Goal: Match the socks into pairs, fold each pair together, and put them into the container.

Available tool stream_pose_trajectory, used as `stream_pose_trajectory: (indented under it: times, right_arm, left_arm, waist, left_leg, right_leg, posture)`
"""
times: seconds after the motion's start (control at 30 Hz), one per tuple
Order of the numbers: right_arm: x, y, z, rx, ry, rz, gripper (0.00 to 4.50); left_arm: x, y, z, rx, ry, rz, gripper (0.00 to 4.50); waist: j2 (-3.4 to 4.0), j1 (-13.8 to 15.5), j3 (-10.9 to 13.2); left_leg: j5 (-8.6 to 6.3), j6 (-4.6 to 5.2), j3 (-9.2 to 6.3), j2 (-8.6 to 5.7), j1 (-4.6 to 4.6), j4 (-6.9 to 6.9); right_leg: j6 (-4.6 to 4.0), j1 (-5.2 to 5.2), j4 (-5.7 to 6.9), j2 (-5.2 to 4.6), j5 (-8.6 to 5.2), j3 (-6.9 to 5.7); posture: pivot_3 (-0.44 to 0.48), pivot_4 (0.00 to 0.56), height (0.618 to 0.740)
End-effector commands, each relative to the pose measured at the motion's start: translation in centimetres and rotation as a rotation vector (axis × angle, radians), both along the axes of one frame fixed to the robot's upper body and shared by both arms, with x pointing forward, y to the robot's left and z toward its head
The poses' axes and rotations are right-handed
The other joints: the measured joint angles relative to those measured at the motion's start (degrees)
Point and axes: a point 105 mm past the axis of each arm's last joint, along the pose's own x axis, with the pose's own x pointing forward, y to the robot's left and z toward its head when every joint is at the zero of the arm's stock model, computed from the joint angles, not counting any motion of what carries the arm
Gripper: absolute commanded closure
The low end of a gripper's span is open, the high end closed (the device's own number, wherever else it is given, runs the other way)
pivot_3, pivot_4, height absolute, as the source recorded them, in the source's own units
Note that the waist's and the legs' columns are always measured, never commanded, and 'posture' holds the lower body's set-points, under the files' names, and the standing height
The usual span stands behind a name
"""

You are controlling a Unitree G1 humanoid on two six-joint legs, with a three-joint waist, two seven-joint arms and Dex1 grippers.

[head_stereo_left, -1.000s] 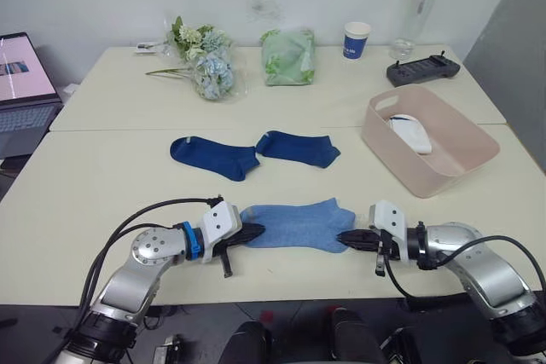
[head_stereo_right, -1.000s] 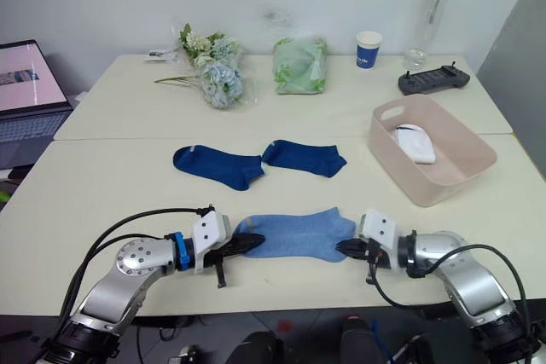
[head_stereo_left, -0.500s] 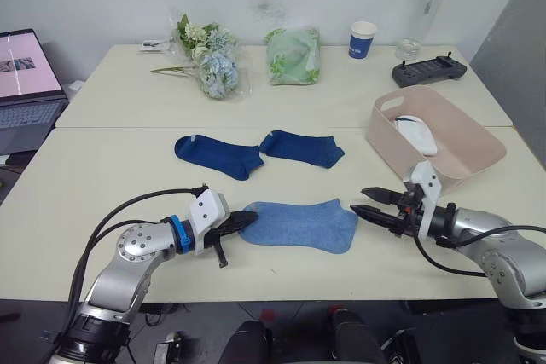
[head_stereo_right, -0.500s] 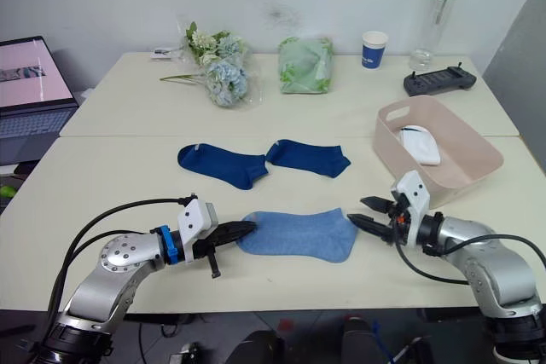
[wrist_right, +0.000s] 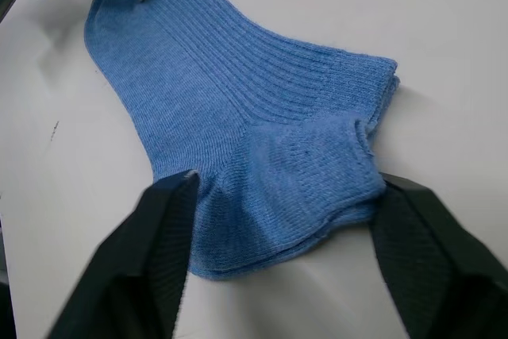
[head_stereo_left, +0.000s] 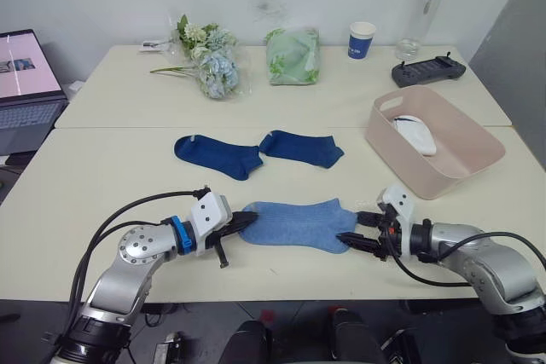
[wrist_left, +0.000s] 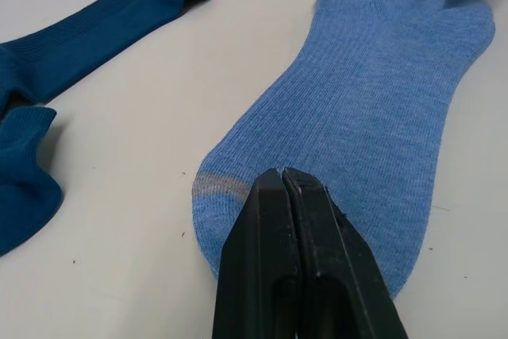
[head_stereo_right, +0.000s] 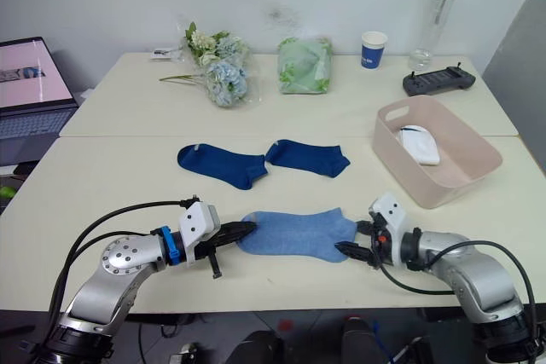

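Note:
Two light blue socks (head_stereo_left: 296, 223) lie stacked flat near the table's front edge. My left gripper (head_stereo_left: 247, 221) is shut, its tips resting on their toe end (wrist_left: 238, 196). My right gripper (head_stereo_left: 354, 229) stands open at the cuff end, one finger (wrist_right: 167, 228) on each side of the cuff (wrist_right: 317, 164). Two dark navy socks (head_stereo_left: 213, 154) (head_stereo_left: 303, 148) lie side by side further back. The pink container (head_stereo_left: 401, 168) sits at the right, with a folded white sock bundle (head_stereo_left: 415, 133) inside.
Along the back of the table are a flower bunch (head_stereo_left: 209, 61), a pale green bag (head_stereo_left: 292, 55), a blue paper cup (head_stereo_left: 360, 40), a clear bottle (head_stereo_left: 426, 2) and a black controller (head_stereo_left: 424, 69). A laptop (head_stereo_left: 21, 78) stands at the far left.
My right gripper opened, let go of the cuff end and lifted off to the right, then came back down open around the cuff. The left gripper stayed on the toe.

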Motion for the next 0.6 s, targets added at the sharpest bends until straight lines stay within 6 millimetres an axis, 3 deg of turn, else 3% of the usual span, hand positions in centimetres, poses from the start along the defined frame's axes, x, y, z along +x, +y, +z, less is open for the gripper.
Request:
stream_pose_trajectory:
  times: [0.03,0.23,0.4,0.6]
  right_arm:
    - [0.5,-0.8,0.5,0.011,-0.009,-0.014,2.35]
    - [1.8,-1.6,1.5,0.075,0.003,-0.062,4.48]
    - [4.1,-3.0,2.7,0.038,-0.05,-0.078,4.48]
    - [5.0,-2.8,2.9,0.026,-0.045,-0.015,4.48]
  left_arm:
    - [0.2,-0.3,1.4,-0.004,-0.069,-0.007,4.5]
    - [0.2,-0.8,1.5,-0.009,-0.075,-0.025,4.5]
    - [-0.2,-3.0,1.7,-0.029,-0.054,-0.121,4.5]
    - [1.5,-6.3,1.5,-0.067,0.026,-0.178,4.5]
  waist:
    - [0.0,0.0,0.0]
    - [0.0,0.0,0.0]
    - [0.0,0.0,0.0]
    - [-0.01,0.2,0.0]
  left_leg:
    - [0.0,0.0,0.0,0.0,0.0,0.0]
    - [0.01,-0.01,0.02,-0.01,0.01,0.0]
    - [0.01,-0.01,0.02,-0.03,0.0,0.01]
    - [0.02,-0.02,0.1,-0.11,-0.03,0.06]
  right_leg:
    - [0.0,0.0,0.0,0.0,0.0,0.0]
    - [-0.01,-0.01,0.02,0.01,0.0,0.01]
    - [-0.01,0.01,0.0,0.01,0.0,-0.01]
    - [0.01,0.02,0.01,0.03,0.01,-0.07]
  posture:
    - [0.0,0.15,0.74]
    - [0.0,0.15,0.74]
    - [0.0,0.15,0.74]
    - [0.0,0.15,0.74]
